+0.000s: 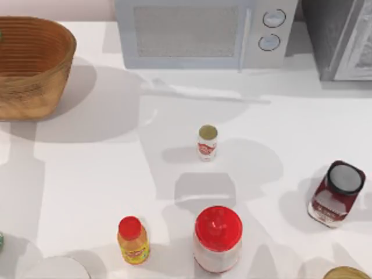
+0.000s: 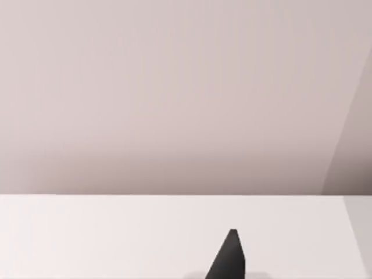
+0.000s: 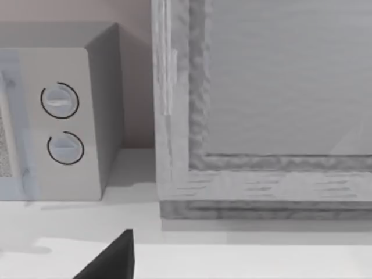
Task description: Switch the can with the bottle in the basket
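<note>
The can (image 1: pixel 207 142), a slim white cylinder with red label marks and an olive-gold top, stands upright near the middle of the table. The wicker basket (image 1: pixel 55 58) sits at the back left, partly cut off by the picture's edge; its inside is mostly out of view and the bottle is hidden. A dark tip of my left gripper (image 2: pixel 231 256) pokes up over bare white table facing a plain wall. A dark tip of my right gripper (image 3: pixel 113 261) shows low in the right wrist view, facing the microwave and a grey cabinet.
A microwave (image 1: pixel 197 32) and a grey cabinet (image 1: pixel 340 38) line the back. Along the front stand a yellow bottle with a red cap (image 1: pixel 132 239), a big red-lidded white jar (image 1: pixel 218 238) and a dark red black-lidded jar (image 1: pixel 337 193). A green sliver (image 1: pixel 1 241) touches the left edge.
</note>
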You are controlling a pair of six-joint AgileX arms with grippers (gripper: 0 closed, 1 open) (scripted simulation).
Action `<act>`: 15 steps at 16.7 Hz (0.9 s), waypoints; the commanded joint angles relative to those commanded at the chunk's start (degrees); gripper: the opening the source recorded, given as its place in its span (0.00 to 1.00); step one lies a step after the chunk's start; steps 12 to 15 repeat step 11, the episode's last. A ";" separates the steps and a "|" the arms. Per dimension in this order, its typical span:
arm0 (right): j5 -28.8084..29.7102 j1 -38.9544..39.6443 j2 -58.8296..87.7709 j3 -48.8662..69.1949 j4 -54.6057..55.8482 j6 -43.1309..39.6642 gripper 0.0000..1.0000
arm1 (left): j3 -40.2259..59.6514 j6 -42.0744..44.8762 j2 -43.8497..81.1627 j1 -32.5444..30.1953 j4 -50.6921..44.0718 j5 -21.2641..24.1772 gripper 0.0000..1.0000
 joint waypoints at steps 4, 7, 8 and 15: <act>0.00 0.00 0.00 0.00 0.00 0.00 1.00 | 0.00 0.00 0.00 0.00 0.00 0.00 0.90; 0.00 0.00 0.00 0.00 0.00 0.00 1.00 | 0.00 0.00 0.00 0.00 0.00 0.00 1.00; 0.00 0.00 0.00 0.00 0.00 0.00 1.00 | 0.00 0.00 0.00 0.00 0.00 0.00 1.00; 0.00 0.00 0.00 0.00 0.00 0.00 1.00 | 0.00 0.00 0.00 0.00 0.00 0.00 1.00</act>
